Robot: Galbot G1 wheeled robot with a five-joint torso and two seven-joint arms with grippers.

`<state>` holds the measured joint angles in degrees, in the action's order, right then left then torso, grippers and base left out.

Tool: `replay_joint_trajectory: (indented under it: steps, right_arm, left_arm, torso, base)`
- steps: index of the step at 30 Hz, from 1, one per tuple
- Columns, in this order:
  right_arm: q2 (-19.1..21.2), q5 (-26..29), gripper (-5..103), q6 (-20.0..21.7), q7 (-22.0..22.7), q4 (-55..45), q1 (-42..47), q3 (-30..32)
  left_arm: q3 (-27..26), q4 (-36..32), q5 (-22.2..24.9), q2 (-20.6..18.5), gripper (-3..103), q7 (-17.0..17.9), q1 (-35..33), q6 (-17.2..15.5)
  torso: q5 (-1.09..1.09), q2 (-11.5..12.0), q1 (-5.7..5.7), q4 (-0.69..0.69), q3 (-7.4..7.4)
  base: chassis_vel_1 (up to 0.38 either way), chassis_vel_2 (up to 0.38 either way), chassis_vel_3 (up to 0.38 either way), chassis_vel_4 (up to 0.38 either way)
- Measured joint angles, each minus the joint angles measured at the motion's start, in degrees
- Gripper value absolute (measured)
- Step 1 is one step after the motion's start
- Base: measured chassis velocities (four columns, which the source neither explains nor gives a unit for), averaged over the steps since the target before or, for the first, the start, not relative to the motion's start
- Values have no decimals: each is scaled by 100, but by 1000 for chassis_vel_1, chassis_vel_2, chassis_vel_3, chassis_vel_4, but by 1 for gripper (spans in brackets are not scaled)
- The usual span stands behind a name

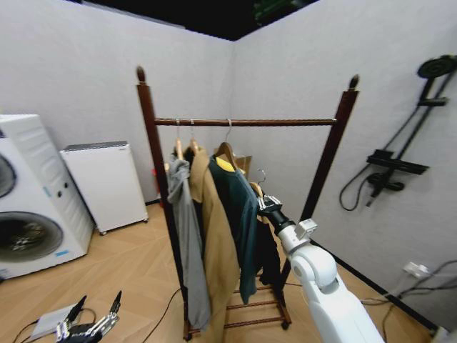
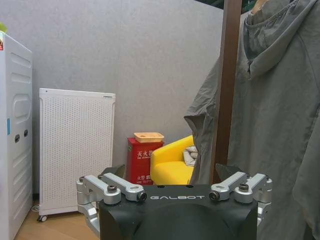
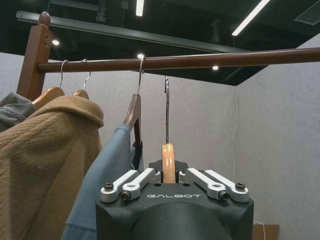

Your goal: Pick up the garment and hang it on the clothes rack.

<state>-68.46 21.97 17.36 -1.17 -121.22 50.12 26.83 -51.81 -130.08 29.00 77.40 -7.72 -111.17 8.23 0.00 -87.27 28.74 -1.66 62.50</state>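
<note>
One clothes rack (image 1: 245, 122), three hung garments, two grippers

A glossy white right arm (image 1: 325, 286); each claw has a black GALBOT-marked body and screwed silver linkages.

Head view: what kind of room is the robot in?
Probably a mock-up laundry or utility room. There's a washing machine on the left, a clothes rack full of coats in the middle, and a shower fitting on the right wall.

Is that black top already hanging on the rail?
Not yet. Its hanger sits in the right claw, the hook below the rod.
</note>
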Motion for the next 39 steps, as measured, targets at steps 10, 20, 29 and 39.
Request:
replay_joint_trajectory:
  steps: [10, 20, 29, 39]
  right_arm:
    - [445, 366, 10, 274, 90, 341, -988, -28]
    - [384, 736, 10, 804, 266, 1251, -2711, -412]
    - [61, 708, 10, 998, 284, 1752, -3669, -760]
    - [93, 752, 10, 1307, 305, 2380, -4039, -1052]
  left_arm:
    - [0, -1, 0, 0, 100, -1, 0, 0]
    - [0, 0, 0, 0, 100, -2, 0, 0]
    - [0, 0, 0, 0, 100, -1, 0, 0]
    - [0, 0, 0, 0, 100, -1, 0, 0]
  torso:
    - [0, 1, 3, 1, 1]
    - [0, 1, 4, 0, 2]
    - [0, 2, 4, 1, 2]
    - [1, 1, 4, 0, 1]
  base:
    - [0, 0, 0, 0]
    - [0, 0, 0, 0]
    - [0, 0, 0, 0]
    - [0, 0, 0, 0]
